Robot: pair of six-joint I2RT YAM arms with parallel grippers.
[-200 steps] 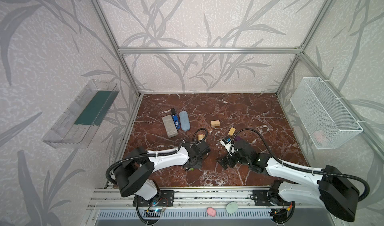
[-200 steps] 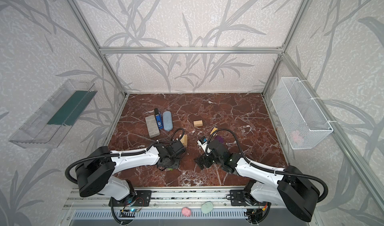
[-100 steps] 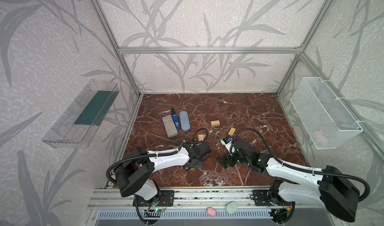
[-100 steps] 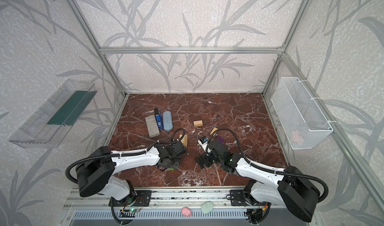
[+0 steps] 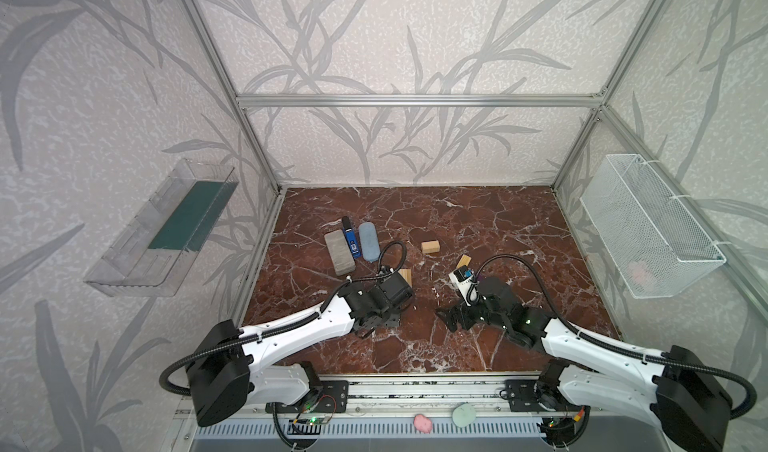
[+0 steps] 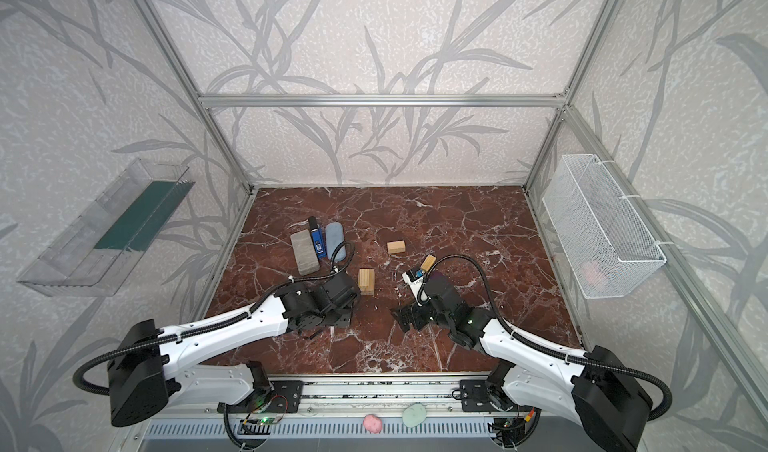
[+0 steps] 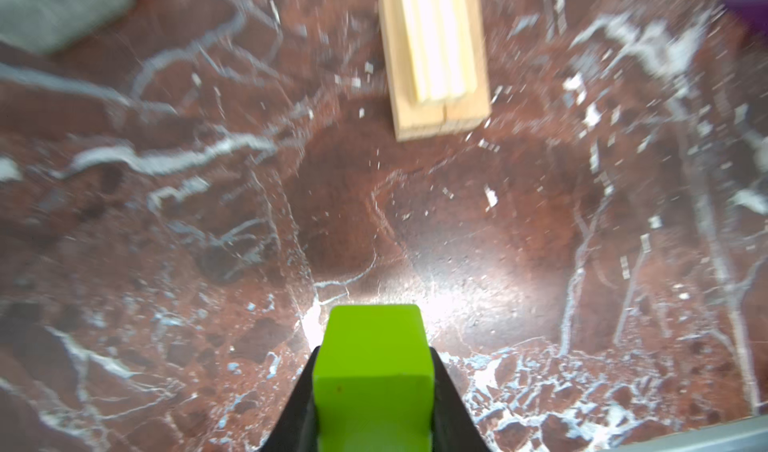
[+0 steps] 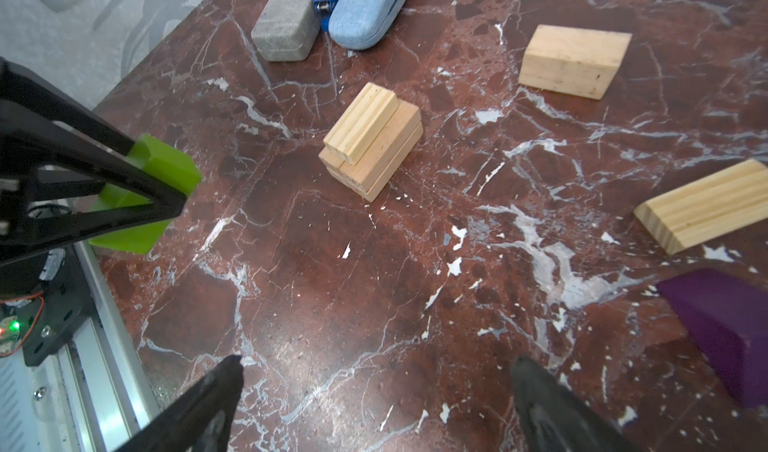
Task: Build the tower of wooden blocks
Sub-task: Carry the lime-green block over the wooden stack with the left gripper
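Left gripper (image 7: 374, 356): I am clamping lime-green block (image 7: 372, 333) by sides, leaving underside free for seating on tan stack (image 7: 436, 54). Right gripper (image 8: 378, 364): I am hovering spread wide, empty, near purple block (image 8: 723, 325).

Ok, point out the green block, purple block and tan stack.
green block (image 7: 372, 346), left wrist view, its top face
purple block (image 8: 723, 329), right wrist view, its side face
tan stack (image 8: 359, 123), right wrist view, top piece

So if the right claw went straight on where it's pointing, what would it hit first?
Probably the small stack of tan blocks, almost dead ahead of the open right claw, with bare table between. Its tilt is hard to judge, so it might touch the table first.
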